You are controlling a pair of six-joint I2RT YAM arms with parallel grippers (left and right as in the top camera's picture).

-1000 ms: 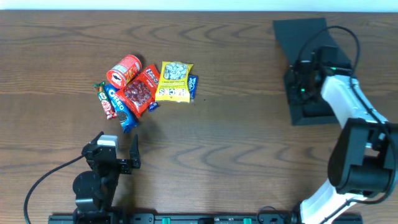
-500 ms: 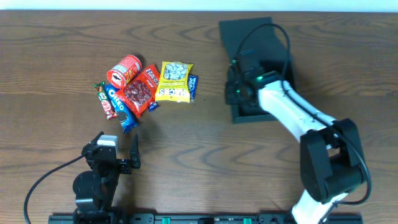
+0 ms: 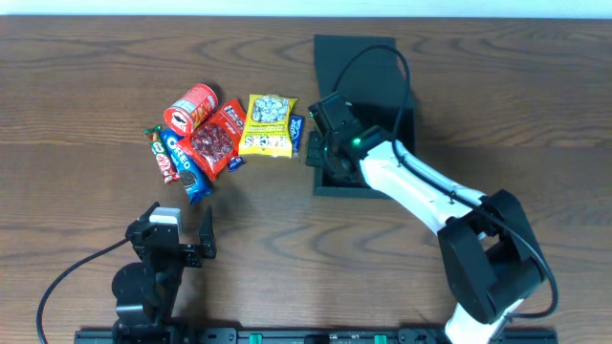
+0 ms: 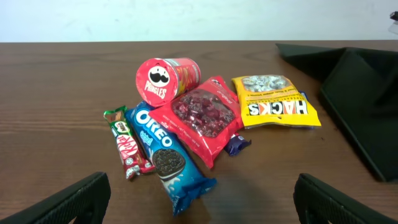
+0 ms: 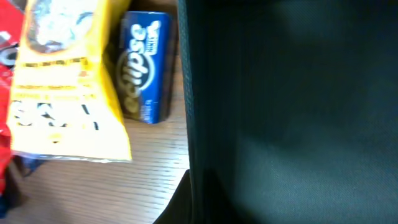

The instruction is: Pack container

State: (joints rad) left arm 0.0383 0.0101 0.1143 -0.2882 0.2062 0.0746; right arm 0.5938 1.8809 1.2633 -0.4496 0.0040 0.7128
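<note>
Wood-grain table (image 3: 86, 76), carrying one snack pile and the box (image 3: 368, 81). Box lies right of centre, tray toward the arms, flap lid open flat on the far side. Right gripper (image 3: 321, 153) is at the tray's left wall, jaws pinched together on that wall, arm crossing the tray's near side. Eclipse pack (image 5: 144, 65) lies just outside the same wall, partly under the Hacks bag (image 3: 267, 124). Left gripper (image 3: 182, 227) sits near the front edge, jaws spread wide and holding nothing, well apart from the box.

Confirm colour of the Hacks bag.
Hacks bag: yellow with black lettering, clearest in the left wrist view.
</note>
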